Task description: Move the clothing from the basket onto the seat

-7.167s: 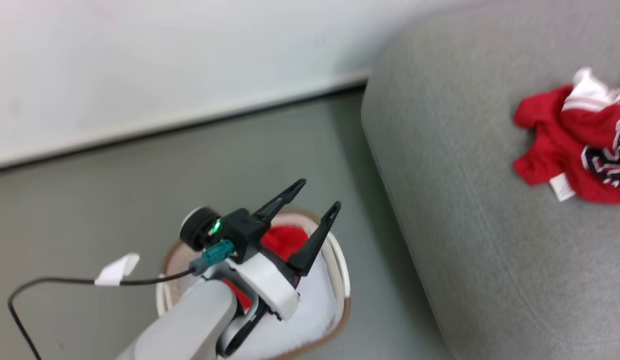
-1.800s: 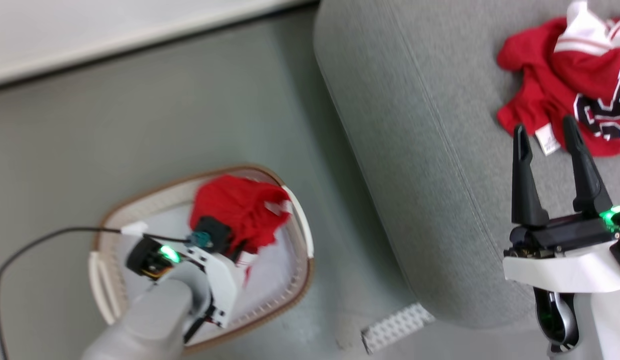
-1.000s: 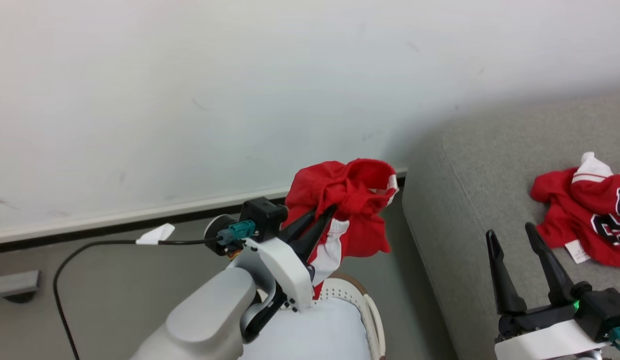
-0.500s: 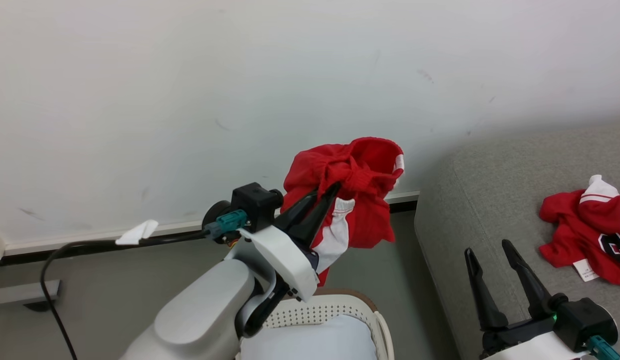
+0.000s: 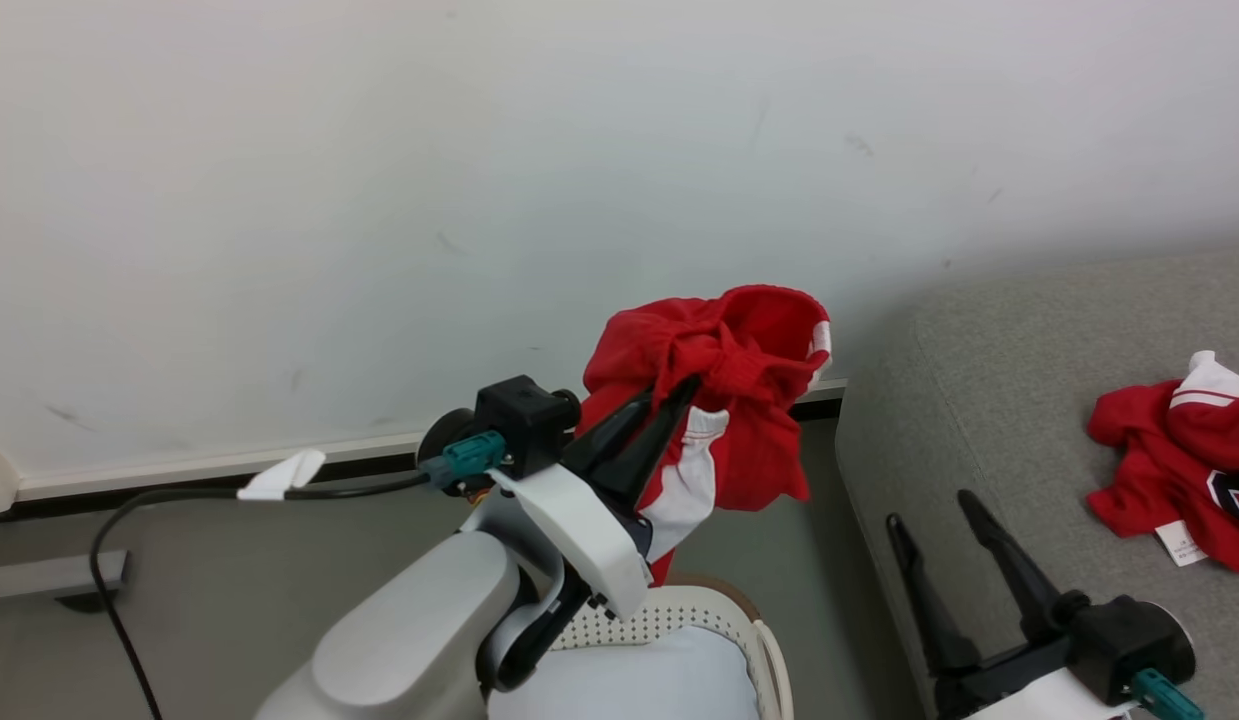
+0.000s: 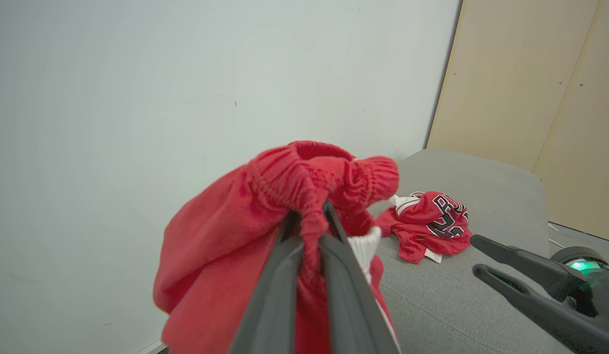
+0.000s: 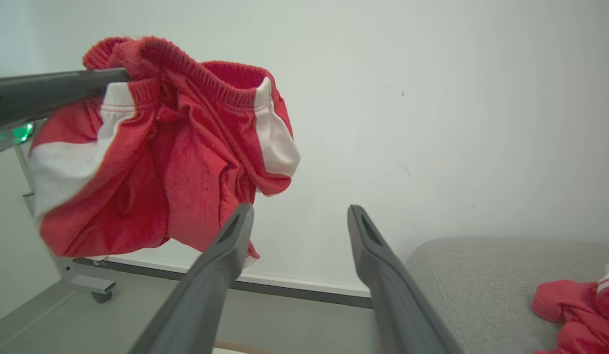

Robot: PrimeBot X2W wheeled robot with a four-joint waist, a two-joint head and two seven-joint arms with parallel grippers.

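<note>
My left gripper (image 5: 669, 395) is shut on the waistband of red shorts with white side panels (image 5: 724, 400), a piece of the clothing, held up in the air above the basket (image 5: 724, 620). The same shorts (image 6: 265, 236) bunch around the left fingertips (image 6: 309, 216) in the left wrist view, and they hang at the upper left in the right wrist view (image 7: 171, 162). A second red garment with black lettering (image 5: 1179, 480) lies on the grey seat (image 5: 989, 400). My right gripper (image 5: 929, 510) stands open over the seat's left edge, holding nothing; its fingers (image 7: 225, 255) are spread wide.
A white pad (image 5: 629, 685) lies in the basket. A white wall with a baseboard (image 5: 179, 470) stands behind. A black cable (image 5: 179, 500) trails from my left wrist. A beige panel (image 6: 530, 83) rises beyond the seat. Grey floor (image 5: 229, 580) lies on the left.
My left gripper, still shut on the red shorts, has drifted a little to the right toward the seat. The head camera has tilted up a lot. The right gripper stays open.
</note>
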